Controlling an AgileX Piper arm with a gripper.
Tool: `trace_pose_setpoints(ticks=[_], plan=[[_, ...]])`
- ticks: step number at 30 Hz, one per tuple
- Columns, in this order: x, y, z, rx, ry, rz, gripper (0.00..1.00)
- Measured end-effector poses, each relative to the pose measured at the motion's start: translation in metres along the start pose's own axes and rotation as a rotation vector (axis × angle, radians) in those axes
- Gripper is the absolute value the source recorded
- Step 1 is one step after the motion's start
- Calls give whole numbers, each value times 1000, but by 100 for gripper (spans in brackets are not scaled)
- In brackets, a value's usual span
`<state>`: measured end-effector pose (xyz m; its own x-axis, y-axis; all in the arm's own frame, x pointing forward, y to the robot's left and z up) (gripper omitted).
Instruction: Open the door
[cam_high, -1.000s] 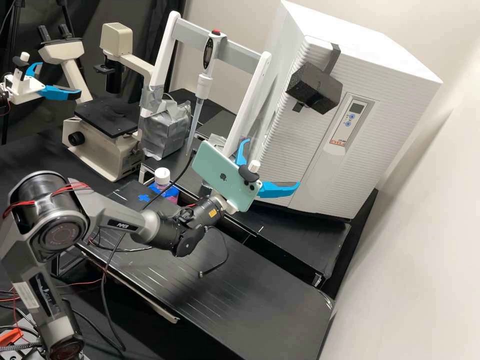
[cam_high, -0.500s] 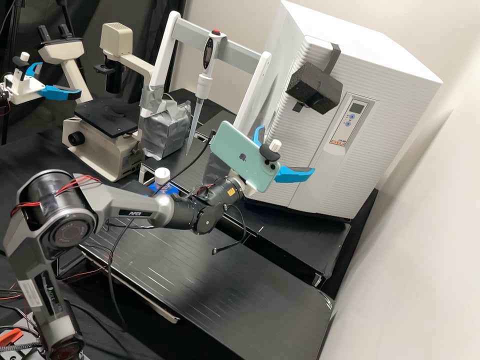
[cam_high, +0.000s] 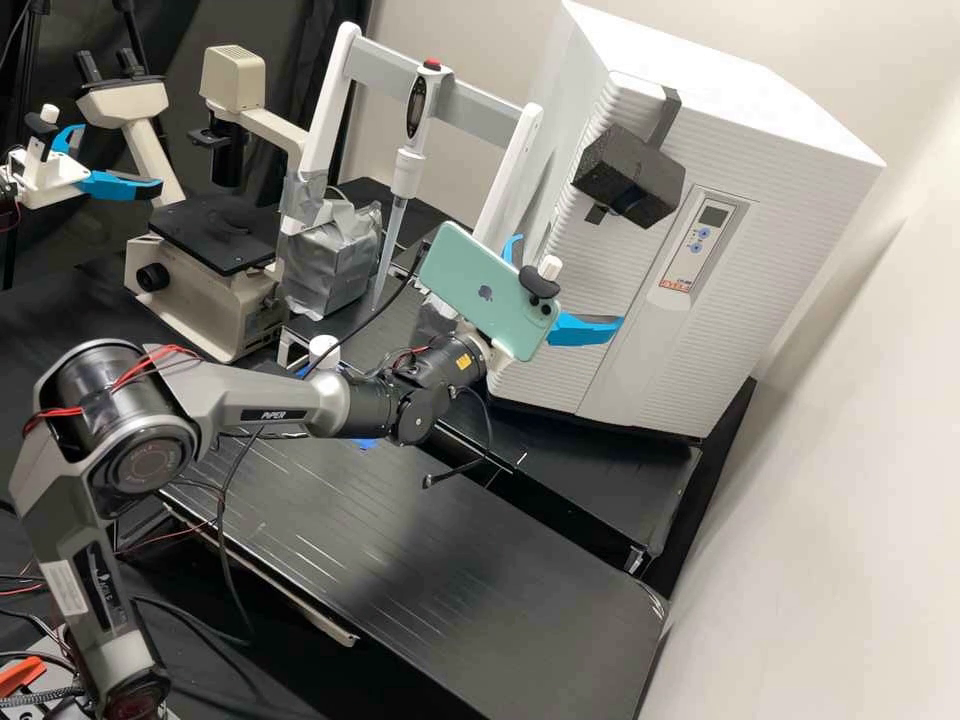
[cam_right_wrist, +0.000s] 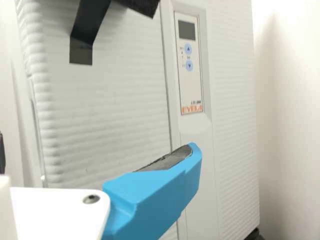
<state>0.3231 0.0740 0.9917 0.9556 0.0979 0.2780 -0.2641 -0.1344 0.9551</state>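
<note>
My gripper (cam_high: 568, 280) is open in the high view, in front of the white cabinet's ribbed door (cam_high: 590, 285) and below its black block handle (cam_high: 628, 176), apart from the handle. Nothing is between its fingers. The door stands closed. In the wrist view the gripper (cam_right_wrist: 98, 150) has one blue finger (cam_right_wrist: 155, 195) in front of the door (cam_right_wrist: 110, 115); the lower part of the handle (cam_right_wrist: 142, 6) and its black strap (cam_right_wrist: 82, 47) are above that finger. Whether the finger touches the door, I cannot tell.
A mint-green phone (cam_high: 480, 285) rides on the wrist. A pipette (cam_high: 405, 175) hangs from a white frame (cam_high: 490, 215) left of the cabinet, with a microscope (cam_high: 210, 270) farther left. A control panel (cam_high: 700, 240) is beside the door. A second arm's gripper stands at the left edge.
In the high view my gripper has risen and moved right toward the cabinet, then shifted slightly up and left. It stays open. The door and handle have not moved.
</note>
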Motion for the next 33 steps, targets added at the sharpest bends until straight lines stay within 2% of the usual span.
trace_pose_setpoints(ticks=[1, 6, 33], plan=[[1, 1, 0, 2, 1, 3, 0], [5, 0, 3, 3, -16, -2, 0], [7, 2, 2, 2, -14, 3, 0]])
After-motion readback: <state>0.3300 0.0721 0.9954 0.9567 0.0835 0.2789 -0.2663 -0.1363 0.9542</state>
